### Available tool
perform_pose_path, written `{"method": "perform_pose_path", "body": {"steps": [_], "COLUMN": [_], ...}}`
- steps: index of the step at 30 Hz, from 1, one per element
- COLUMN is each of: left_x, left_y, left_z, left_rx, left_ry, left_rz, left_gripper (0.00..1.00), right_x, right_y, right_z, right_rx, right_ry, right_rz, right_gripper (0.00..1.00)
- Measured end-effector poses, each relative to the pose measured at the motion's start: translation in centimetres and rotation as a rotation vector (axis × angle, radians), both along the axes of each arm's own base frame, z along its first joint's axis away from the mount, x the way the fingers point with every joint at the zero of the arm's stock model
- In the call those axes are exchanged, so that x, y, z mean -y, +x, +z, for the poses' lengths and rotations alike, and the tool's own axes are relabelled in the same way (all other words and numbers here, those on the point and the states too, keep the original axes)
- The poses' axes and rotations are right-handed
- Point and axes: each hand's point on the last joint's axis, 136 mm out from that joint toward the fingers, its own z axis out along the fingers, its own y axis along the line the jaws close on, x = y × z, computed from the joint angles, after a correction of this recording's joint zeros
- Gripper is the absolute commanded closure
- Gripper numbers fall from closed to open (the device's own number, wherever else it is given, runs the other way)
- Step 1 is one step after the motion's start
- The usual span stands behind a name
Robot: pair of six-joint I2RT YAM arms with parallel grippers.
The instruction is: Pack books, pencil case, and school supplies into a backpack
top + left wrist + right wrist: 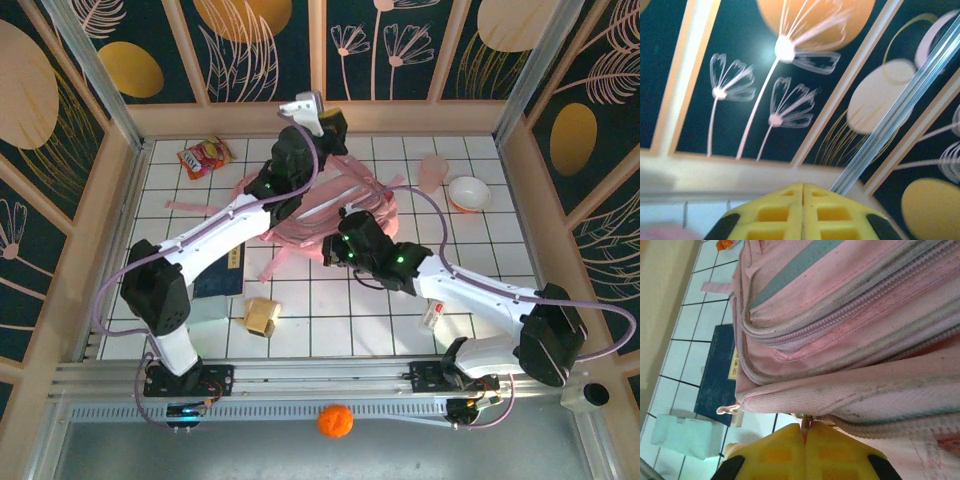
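**Right end effector** [805,429]: fingers together, clamped on the backpack [850,305] by a thin zip tab [804,420] that shows between the tips at the bag's near edge. The zip lines above it in the right wrist view look closed. Whether any compartment stands open cannot be told.

**Left end effector** [802,195]: fingers together, nothing seen between them. It hangs raised beyond the backpack's far side, facing the patterned back wall [740,60].

**Items:** all lie on the counter [330,300], none inside the backpack.
- Book [717,375]: flat, just beside the backpack's left edge, with its long axis parallel to that edge. The left forearm crosses above it in the top view.
- Pencil case [682,435]: flat, off the book's near end, to the backpack's near left and apart from it.
- Tan box [262,315]: on the backpack's near side, slightly left, apart from it.
- White oblong item [432,316]: to the backpack's near right, beside the right forearm.

**Assessment:** packing has not begun. The step in hand appears to be working the zip with the right arm.

The coming move turns on the backpack. From the left end effector the book lies across the backpack, back toward that arm's own base, so the arm would have to draw back over the bag and descend. The left arm is the nearer and the free one, since the right is occupied.

The book is thin and flat on the tiles. A grasp would likely need to take it across its short width at an edge, and it may slide instead of lifting.
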Motion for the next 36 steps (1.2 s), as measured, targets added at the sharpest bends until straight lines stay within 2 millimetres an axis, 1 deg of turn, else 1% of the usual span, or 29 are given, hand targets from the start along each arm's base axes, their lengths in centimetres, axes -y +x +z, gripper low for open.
{"method": "perform_pose_path", "body": {"steps": [1, 3, 4, 7, 11, 14, 18, 21, 25, 29, 32, 33, 35, 36], "left_x": [-0.3, -1.0, -1.4, -2.6, -5.6, -8.0, -8.6, -8.8, -8.7, -8.2, -7.3, -7.0, -6.4, -6.1], "left_y": [-0.4, -1.3, -1.8, -3.6, -6.8, -9.5, -13.0, -13.8, -13.8, -13.5, -13.2, -13.2, -13.1, -13.2], "left_z": [-1.3, -3.4, -4.2, -6.1, -9.4, -12.4, -15.9, -18.0, -20.2, -22.2, -22.6, -22.6, -22.5, -22.5], "left_rx": [-0.029, -0.085, -0.111, -0.168, -0.194, -0.145, -0.01, 0.06, 0.14, 0.167, 0.189, 0.201, 0.214, 0.222], "left_ry": [0.036, 0.095, 0.118, 0.182, 0.301, 0.5, 0.787, 0.952, 1.108, 1.171, 1.17, 1.165, 1.15, 1.139], "left_rz": [-0.003, -0.018, -0.03, -0.1, -0.234, -0.364, -0.53, -0.612, -0.694, -0.76, -0.801, -0.817, -0.839, -0.852], "left_gripper": [0.57, 0.44, 0.36, 0.24, 0.2, 0.16, 0.13, 0.1, 0.1, 0.13, 0.27, 0.34, 0.54, 0.7], "right_x": [0.0, 0.0, 0.0, 0.1, 0.7, 1.4, 2.1, 2.2, 2.3, 2.3, 2.3, 2.3, 2.3, 2.3], "right_y": [0.1, 0.3, 0.3, 0.3, 0.5, 0.9, 1.0, 0.7, 0.4, 0.3, 0.2, 0.2, 0.2, 0.2], "right_z": [0.1, 0.3, 0.3, 0.3, 0.0, -0.1, -0.2, -0.5, -0.7, -0.8, -0.8, -0.8, -0.8, -0.8], "right_rx": [-0.011, -0.027, -0.035, -0.062, -0.092, -0.102, -0.107, -0.113, -0.111, -0.11, -0.11, -0.109, -0.107, -0.107], "right_ry": [0.019, 0.043, 0.05, 0.07, 0.075, 0.074, 0.067, 0.053, 0.041, 0.035, 0.034, 0.034, 0.033, 0.033], "right_rz": [-0.004, 0.001, 0.005, 0.03, 0.07, 0.094, 0.126, 0.154, 0.181, 0.199, 0.209, 0.212, 0.213, 0.212], "right_gripper": [1.0, 1.0, 1.0, 1.0, 1.0, 1.0, 1.0, 1.0, 1.0, 1.0, 1.0, 1.0, 1.0, 1.0]}}
